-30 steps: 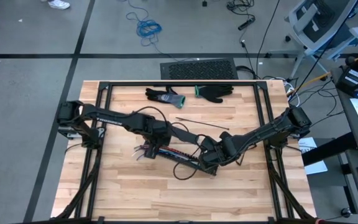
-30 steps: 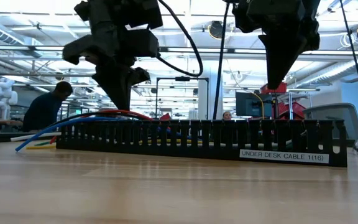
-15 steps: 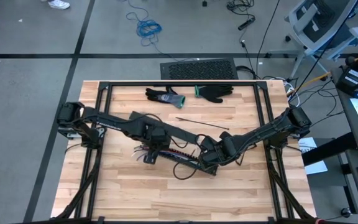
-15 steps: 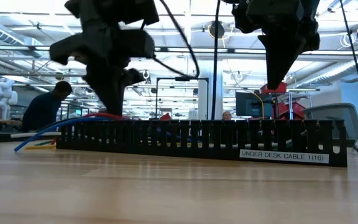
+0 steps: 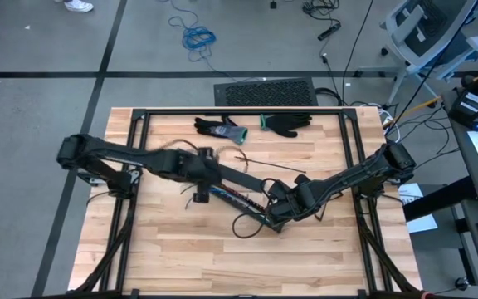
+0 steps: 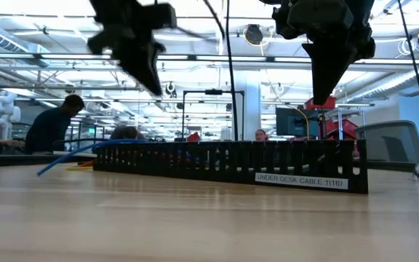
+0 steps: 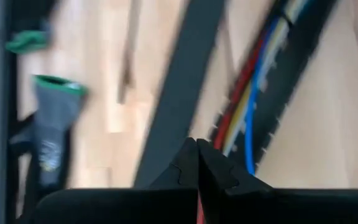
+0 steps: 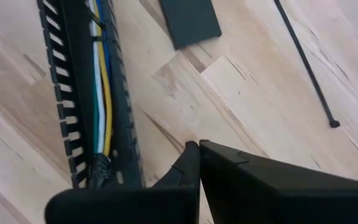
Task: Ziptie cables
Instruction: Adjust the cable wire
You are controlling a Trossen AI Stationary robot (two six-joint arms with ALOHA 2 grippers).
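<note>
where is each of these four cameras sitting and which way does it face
High view: above the table, looking straight down; both arms show, left hand and right hand over the black duct.
Low view: at table-top height, looking level across the duct into the room; both arms hang in from above.
Left wrist view: on the left arm, looking past its shut hand at the cables.
Right wrist view: on the right arm, past its shut hand at a zip tie.
Shared: both wrist views show the cables lying in the duct.
</note>
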